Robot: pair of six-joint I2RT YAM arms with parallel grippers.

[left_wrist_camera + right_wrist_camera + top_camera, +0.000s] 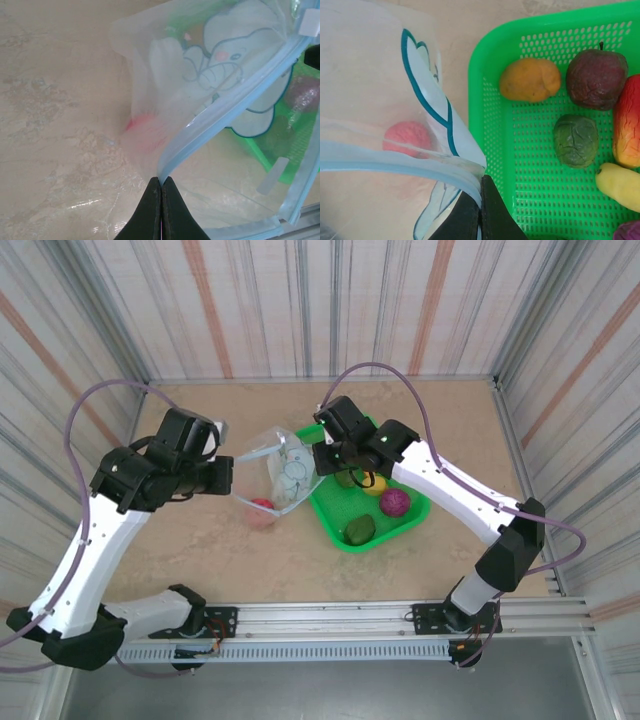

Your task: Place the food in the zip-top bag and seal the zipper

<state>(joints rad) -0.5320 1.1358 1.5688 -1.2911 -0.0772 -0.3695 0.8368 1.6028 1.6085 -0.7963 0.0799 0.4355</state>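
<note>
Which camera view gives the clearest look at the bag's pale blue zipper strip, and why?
The left wrist view: the zipper runs long and sharp across the frame, up from the left gripper pinching it. The right wrist view shows a shorter stretch; the top view shows it as a thin, faint line.

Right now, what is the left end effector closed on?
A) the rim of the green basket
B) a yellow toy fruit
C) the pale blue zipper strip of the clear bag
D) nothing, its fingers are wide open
C: in the left wrist view, the left end effector is shut, with the zipper of the zip-top bag pinched between its tips.
</note>
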